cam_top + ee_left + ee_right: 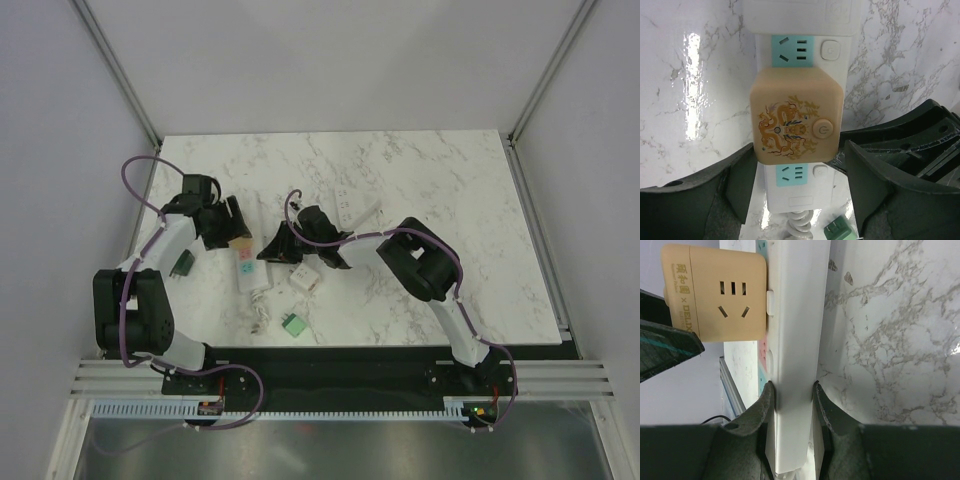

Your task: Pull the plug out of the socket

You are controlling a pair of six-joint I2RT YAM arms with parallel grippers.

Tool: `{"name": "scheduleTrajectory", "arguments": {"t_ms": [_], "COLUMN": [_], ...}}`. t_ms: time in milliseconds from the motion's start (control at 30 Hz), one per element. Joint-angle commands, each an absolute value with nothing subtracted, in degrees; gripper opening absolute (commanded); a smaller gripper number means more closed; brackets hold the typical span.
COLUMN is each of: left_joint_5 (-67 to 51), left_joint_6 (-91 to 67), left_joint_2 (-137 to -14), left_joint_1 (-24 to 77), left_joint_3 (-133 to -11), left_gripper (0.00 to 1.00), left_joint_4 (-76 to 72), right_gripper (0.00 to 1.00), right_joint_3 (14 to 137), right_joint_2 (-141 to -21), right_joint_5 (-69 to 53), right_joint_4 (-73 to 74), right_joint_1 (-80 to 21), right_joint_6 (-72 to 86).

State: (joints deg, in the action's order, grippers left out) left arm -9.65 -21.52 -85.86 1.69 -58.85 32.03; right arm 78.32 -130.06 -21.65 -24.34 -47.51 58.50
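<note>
Left claw (799, 165) flanks plug (795, 120) — green cube (837, 230) near socket (835, 70).

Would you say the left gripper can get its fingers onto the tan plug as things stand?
Probably yes: the left gripper straddles the tan plug, one finger on each side with nothing between, while the right gripper clamps the socket.

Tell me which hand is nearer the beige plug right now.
Left. The left hand straddles the beige plug, a finger on each side. The right hand is clamped on the white socket further along, off to one side of the plug.
</note>
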Motion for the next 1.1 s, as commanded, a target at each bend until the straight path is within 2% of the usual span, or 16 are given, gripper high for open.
{"name": "scheduleTrajectory", "arguments": {"t_ms": [0, 67, 167, 200, 233, 333, 500, 600, 833, 1067], "left_joint_5": [-11.3, -11.5, -12.2, -12.3, -12.7, -12.7, -13.0, -13.0, -13.9, -14.9], "left_joint_6": [-19.7, -19.6, -19.2, -19.1, -19.0, -18.9, -18.9, -18.9, -18.9, -18.9], "left_joint_2": [-85.7, -86.0, -86.0, -86.0, -85.8, -85.2, -83.8, -82.2, -79.5, -78.5], "left_joint_1": [1.8, 1.8, 1.8, 1.8, 1.8, 1.8, 1.8, 1.8, 1.8, 1.8], "left_joint_3": [-59.2, -59.3, -59.3, -59.3, -59.2, -58.9, -58.0, -57.1, -55.6, -55.3], "left_gripper": [0.73, 0.63, 0.47, 0.42, 0.28, 0.02, 0.02, 0.02, 0.02, 0.02], "left_joint_4": [29.5, 29.6, 29.6, 29.7, 29.7, 29.6, 29.4, 28.9, 27.9, 27.2], "right_gripper": [0.00, 0.02, 0.12, 0.20, 0.24, 0.39, 0.60, 0.66, 0.68, 0.66], "right_joint_3": [77.1, 77.1, 77.3, 77.4, 77.6, 78.5, 81.8, 84.5, 90.3, 93.1], "right_joint_2": [-129.5, -129.5, -129.5, -129.5, -129.4, -129.4, -129.1, -129.8, -132.4, -135.2], "right_joint_5": [-22.2, -22.5, -22.9, -23.1, -23.3, -23.7, -23.7, -24.8, -27.2, -29.2], "right_joint_4": [-23.2, -23.3, -23.3, -23.3, -23.2, -22.7, -19.3, -17.9, -14.4, -14.5], "right_joint_1": [-47.7, -47.8, -47.8, -47.8, -47.7, -47.7, -47.3, -45.8, -42.5, -42.1], "right_joint_6": [55.9, 55.9, 55.8, 55.5, 55.5, 54.8, 52.4, 52.3, 51.4, 52.4]}}
